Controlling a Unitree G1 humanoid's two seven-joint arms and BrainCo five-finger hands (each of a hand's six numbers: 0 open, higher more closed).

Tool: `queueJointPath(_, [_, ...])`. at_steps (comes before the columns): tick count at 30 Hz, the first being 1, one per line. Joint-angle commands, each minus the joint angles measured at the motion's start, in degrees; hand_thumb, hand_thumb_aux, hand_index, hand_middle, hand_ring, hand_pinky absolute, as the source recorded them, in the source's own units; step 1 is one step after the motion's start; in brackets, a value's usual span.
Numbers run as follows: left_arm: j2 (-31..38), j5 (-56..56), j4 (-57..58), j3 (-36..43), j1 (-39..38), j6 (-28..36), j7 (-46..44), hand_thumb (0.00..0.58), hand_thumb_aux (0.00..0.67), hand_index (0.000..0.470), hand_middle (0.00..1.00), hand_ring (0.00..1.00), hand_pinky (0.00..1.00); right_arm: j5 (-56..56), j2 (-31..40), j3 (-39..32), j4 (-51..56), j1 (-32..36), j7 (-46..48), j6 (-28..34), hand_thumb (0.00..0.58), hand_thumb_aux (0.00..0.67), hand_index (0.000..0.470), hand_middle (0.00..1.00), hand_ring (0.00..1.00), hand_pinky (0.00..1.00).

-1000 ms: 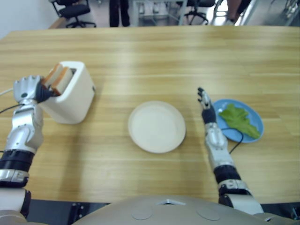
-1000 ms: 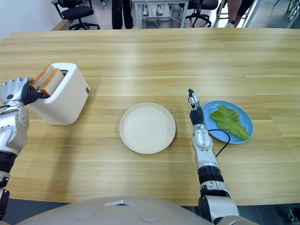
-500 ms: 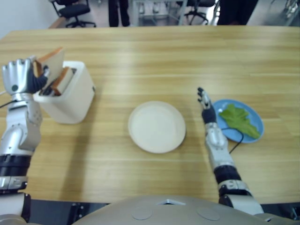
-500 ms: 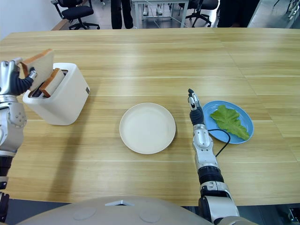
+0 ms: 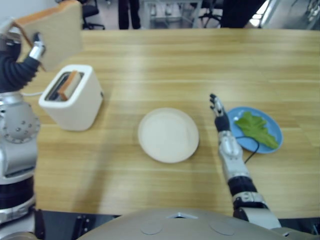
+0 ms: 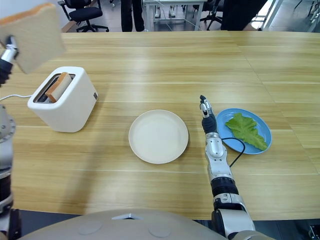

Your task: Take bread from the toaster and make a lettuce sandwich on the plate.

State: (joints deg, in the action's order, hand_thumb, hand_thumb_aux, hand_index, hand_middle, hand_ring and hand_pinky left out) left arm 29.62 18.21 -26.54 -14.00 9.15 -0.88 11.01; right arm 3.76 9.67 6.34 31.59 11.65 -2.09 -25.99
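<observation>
Below our left hand with the bread stands the toaster; to its right, towards the plate, we see open table.

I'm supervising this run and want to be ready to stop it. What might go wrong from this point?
1. The left hand pinches the bread slice by one edge, high above the table; it may slip and drop before reaching the cream plate.
2. Lowering it, the arm would pass near the toaster and might knock it or the second slice.
3. The right hand sits close to the blue plate; reaching for the lettuce could shove that plate.
</observation>
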Motion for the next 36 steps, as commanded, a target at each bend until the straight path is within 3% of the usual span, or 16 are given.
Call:
queueJointPath(1, [-7.77,-8.11,6.73,8.92,-0.56,-0.63,-6.75,0.58,0.67,0.46,1.0,1.0,1.0,-0.06,0.47,-0.16,0.89,0.42,0.32,0.96,0.0,0.0,0.0,0.0,0.0,0.0])
queueJointPath(5, [-17.64,-14.51,20.76,15.77,-2.48,-1.27,-13.03,0.58,0.67,0.46,1.0,1.0,1.0,-0.33,0.79,0.13,0.8,0.51,0.45,1.15,0.0,0.0,0.0,0.0,0.0,0.0])
queueJointPath(11, [-23.8,-15.28,38.08,20.55,-2.54,0.1,-17.58,0.58,0.67,0.46,1.0,1.0,1.0,-0.57,1.13,0.43,0.01,-0.41,0.65,1.33,0.0,0.0,0.0,0.0,0.0,0.0])
queueJointPath(18, [-25.52,-9.83,47.82,27.76,-1.53,1.42,-20.13,0.58,0.67,0.46,1.0,1.0,1.0,-0.6,0.8,0.3,-0.2,-0.22,0.61,1.8,0.0,0.0,0.0,0.0,0.0,0.0])
queueJointPath(24, [-21.76,-2.6,44.5,34.7,-2.97,2.63,-22.78,0.58,0.67,0.46,1.0,1.0,1.0,-0.58,0.74,0.23,-0.64,-0.45,0.74,2.14,0.0,0.0,0.0,0.0,0.0,0.0])
queueJointPath(25, [-21.21,-1.99,43.71,35.38,-3.17,2.73,-23.2,0.505,0.428,0.294,0.86,0.86,0.86,-0.58,0.75,0.26,-0.69,-0.5,0.72,2.17,0.0,0.0,0.0,0.0,0.0,0.0])
queueJointPath(26, [-20.26,-0.01,42.29,36.27,-3.39,2.74,-22.66,0.456,0.36,0.247,0.53,0.53,0.53,-0.56,0.73,0.26,-0.75,-0.54,0.69,2.22,0.0,0.0,0.0,0.0,0.0,0.0])
queueJointPath(27, [-19.26,1.85,40.73,37.17,-3.59,2.81,-22.42,0.425,0.323,0.222,0.4,0.4,0.4,-0.55,0.7,0.25,-0.8,-0.55,0.67,2.27,0.0,0.0,0.0,0.0,0.0,0.0])
queueJointPath(28, [-18.61,3.09,39.66,37.7,-3.7,2.93,-22.21,0.425,0.323,0.222,0.4,0.4,0.4,-0.54,0.67,0.24,-0.83,-0.54,0.64,2.32,0.0,0.0,0.0,0.0,0.0,0.0])
queueJointPath(29, [-18.06,4.33,38.59,38.1,-3.83,3.3,-21.87,0.0,0.0,0.0,0.0,0.0,0.0,-0.54,0.65,0.24,-0.82,-0.52,0.64,2.35,0.0,0.0,0.0,0.0,0.0,0.0])
queueJointPath(36, [-14.5,12.59,30.99,38.01,-3.26,6.47,-18.95,0.0,0.0,0.0,0.0,0.0,0.0,-0.46,0.35,0.12,-0.19,-0.14,0.56,2.27,0.0,0.0,0.0,0.0,0.0,0.0])
